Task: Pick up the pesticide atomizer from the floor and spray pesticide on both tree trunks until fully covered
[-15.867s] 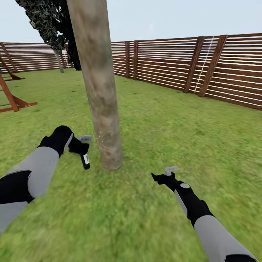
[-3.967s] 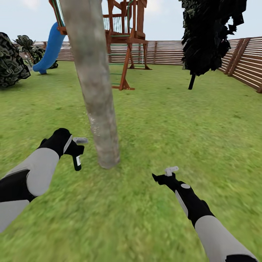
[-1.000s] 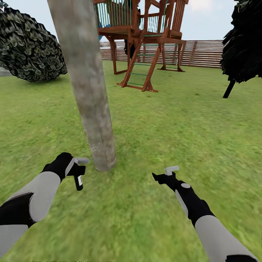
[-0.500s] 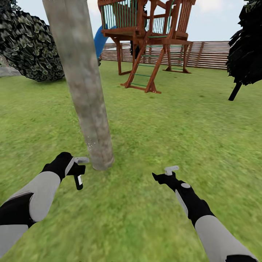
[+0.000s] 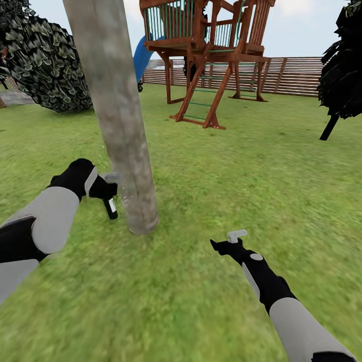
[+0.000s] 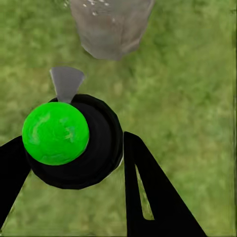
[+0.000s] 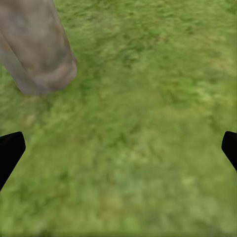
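Now L hand (image 5: 107, 187) grips atomizer (image 5: 110, 207) beside trunk (image 5: 123, 146); R hand (image 5: 227, 241) open.

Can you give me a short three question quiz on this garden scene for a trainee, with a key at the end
1. True or false: the left claw is shut on the pesticide atomizer.
2. What stands on the lawn behind the tree trunk: A) a wooden play tower, B) a parked car, C) a greenhouse?
3. Fill in: the right claw is open over bare ____.

Key
1. True. It holds the black sprayer close beside the trunk, near its base, with pale specks on the bark there.
2. A, the wooden play tower, with a blue slide partly hidden by the trunk.
3. Grass; it holds nothing.
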`<state>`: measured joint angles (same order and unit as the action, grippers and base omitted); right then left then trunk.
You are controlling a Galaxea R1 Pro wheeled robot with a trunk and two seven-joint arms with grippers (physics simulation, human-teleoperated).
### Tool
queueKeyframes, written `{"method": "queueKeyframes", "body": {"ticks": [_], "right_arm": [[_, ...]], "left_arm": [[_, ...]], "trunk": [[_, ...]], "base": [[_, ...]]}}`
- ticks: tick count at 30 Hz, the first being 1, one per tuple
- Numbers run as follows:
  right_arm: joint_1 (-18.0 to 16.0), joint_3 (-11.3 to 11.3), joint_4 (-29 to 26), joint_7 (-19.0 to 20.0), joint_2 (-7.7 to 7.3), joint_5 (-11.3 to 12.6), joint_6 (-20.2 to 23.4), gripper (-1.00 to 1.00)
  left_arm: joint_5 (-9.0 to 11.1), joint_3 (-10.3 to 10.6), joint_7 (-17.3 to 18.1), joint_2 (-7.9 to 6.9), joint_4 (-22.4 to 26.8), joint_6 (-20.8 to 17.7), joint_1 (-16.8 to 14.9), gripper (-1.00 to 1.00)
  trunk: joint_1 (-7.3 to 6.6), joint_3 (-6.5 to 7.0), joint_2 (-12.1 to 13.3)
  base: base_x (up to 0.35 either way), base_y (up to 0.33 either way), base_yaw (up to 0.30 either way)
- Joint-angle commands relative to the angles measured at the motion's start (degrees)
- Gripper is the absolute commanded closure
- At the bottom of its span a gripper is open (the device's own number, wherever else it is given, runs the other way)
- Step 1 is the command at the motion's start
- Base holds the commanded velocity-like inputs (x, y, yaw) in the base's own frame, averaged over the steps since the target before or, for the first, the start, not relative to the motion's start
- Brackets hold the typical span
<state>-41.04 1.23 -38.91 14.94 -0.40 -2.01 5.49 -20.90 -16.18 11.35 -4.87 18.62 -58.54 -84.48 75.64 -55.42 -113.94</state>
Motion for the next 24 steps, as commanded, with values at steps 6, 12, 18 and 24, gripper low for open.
{"method": "queueKeyframes", "body": {"ticks": [6, 12, 18, 24], "right_arm": [[-0.01, 0.09, -0.29, 0.09, -0.04, -0.19, 0.31, -1.0], [-0.01, 0.08, -0.37, 0.09, -0.1, -0.19, 0.31, -1.0], [-0.01, 0.16, -0.13, 0.09, -0.04, -0.21, 0.31, -1.0], [-0.01, 0.09, -0.14, 0.09, -0.06, -0.21, 0.31, -1.0]], "left_arm": [[-0.87, -0.21, 0.36, -0.12, -8.86, -0.26, -6.85, 1.0], [-0.98, -0.09, 0.34, -0.5, -8.96, -0.26, -6.93, 1.0], [-1.05, -0.06, 0.34, -0.72, -8.89, -0.24, -6.93, 1.0], [-1.12, -0.02, 0.34, -0.55, -8.62, -0.19, -6.68, 1.0]], "trunk": [[0.0, -0.06, -0.02], [0.0, -0.06, -0.02], [0.0, -0.06, -0.02], [0.0, -0.06, -0.02]], "base": [[0.0, 0.0, 0.0], [0.015, 0.008, 0.0], [0.106, 0.089, 0.084], [-0.007, -0.039, 0.195]]}}
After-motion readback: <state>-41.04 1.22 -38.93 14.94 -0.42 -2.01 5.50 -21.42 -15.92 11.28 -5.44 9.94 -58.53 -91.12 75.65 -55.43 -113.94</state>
